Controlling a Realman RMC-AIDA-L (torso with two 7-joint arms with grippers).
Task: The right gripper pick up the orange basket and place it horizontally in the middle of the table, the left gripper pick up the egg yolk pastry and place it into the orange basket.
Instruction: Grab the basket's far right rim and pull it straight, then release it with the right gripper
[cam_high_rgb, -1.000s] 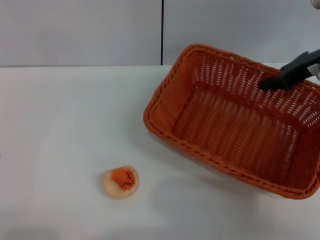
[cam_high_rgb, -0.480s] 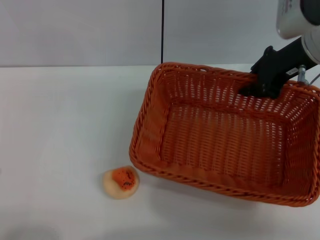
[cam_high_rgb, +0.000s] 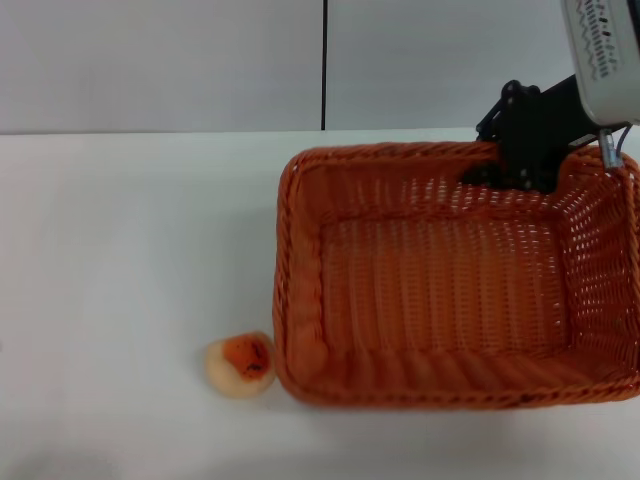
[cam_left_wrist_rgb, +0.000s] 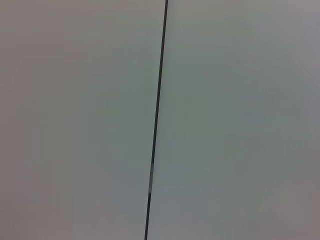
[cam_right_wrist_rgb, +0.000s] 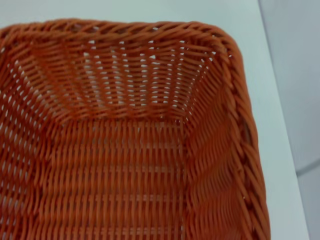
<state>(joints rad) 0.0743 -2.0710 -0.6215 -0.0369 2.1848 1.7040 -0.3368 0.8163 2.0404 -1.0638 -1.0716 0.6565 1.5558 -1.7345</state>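
The orange basket (cam_high_rgb: 450, 290) lies lengthwise across the white table (cam_high_rgb: 130, 250), its long sides running left to right in the head view. My right gripper (cam_high_rgb: 500, 170) is shut on the basket's far rim, toward the right. The right wrist view is filled by the woven inside of the orange basket (cam_right_wrist_rgb: 115, 150). The egg yolk pastry (cam_high_rgb: 240, 364) rests on the table just off the basket's near left corner, its orange speckled patch facing up. My left gripper is out of view; its wrist camera sees only a wall.
A grey wall with a dark vertical seam (cam_high_rgb: 324, 65) stands behind the table. Bare table surface stretches to the left of the basket and pastry. The basket's right end reaches the head view's right edge.
My right gripper has swung the basket from a tilted, angled pose to flat and square with the table. The basket has shifted left, closer to the pastry. The pastry has stayed put.
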